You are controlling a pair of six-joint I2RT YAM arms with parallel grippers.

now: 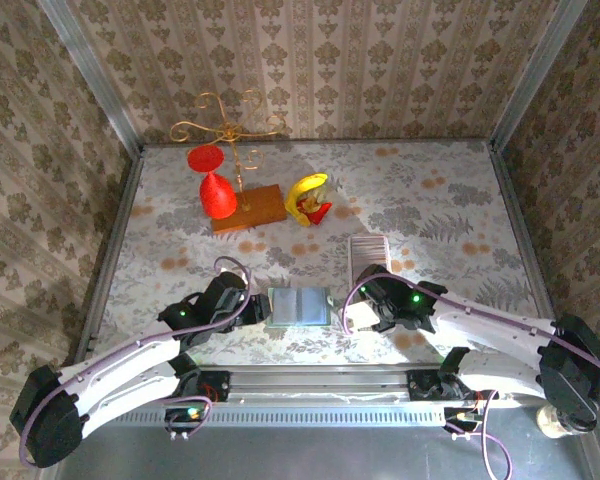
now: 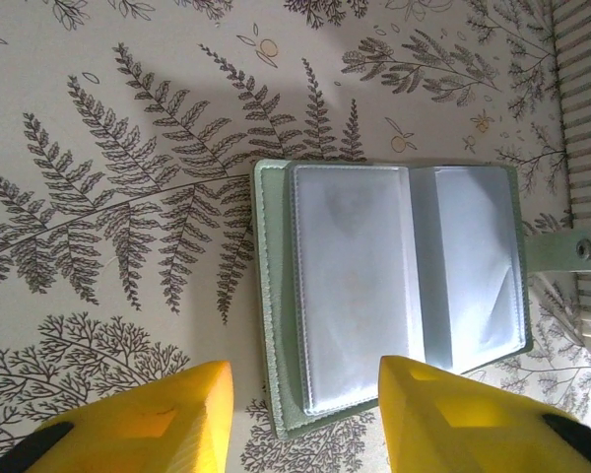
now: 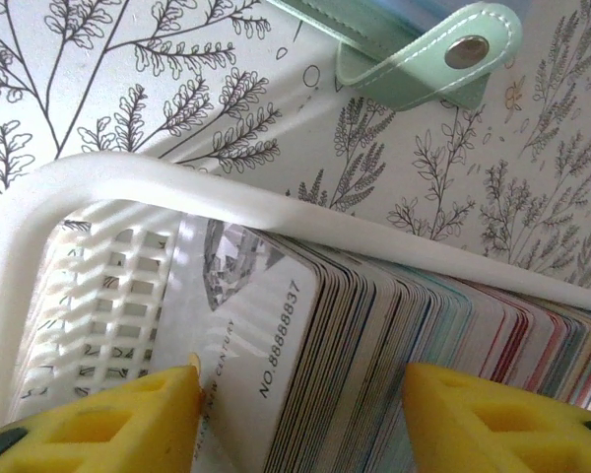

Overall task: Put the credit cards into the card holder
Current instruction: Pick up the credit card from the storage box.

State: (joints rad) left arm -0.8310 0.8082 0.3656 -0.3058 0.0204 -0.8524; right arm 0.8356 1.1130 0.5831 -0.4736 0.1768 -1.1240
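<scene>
**card holder open at centre, cards on edge in their tray**

from overhead, the small sage-green folding card holder (image 1: 300,306) lies open and flat at lower centre of the fern-patterned bench (image 1: 430,200), between the heads of the two arms. just to its right and a little higher, the pale ribbed row of credit cards (image 1: 370,252) sits in its tray. at upper centre, well apart from these, stand a red goblet-shaped piece (image 1: 218,197), a brown wooden board (image 1: 250,208), a gold wire stand (image 1: 230,125) and a yellow curved toy (image 1: 305,195).

the left wrist view gives the inside of the card holder (image 2: 276,296): clear plastic sleeves over bluish grey, with a green snap tab (image 2: 563,251) jutting out at the right edge. the left pincer (image 2: 305,424) is open at the bottom of the frame. one yellow finger is over bare bench and the other overlaps the card holder's lower edge.

the right wrist view shows the credit cards (image 3: 374,325) packed upright in a white slotted plastic tray (image 3: 177,187). their edges are many-coloured and the front one is silvery with a printed number. the right pincer (image 3: 300,424) straddles the front of the stack, one fingertip touching the front card. i cannot tell whether it is clamped.
</scene>
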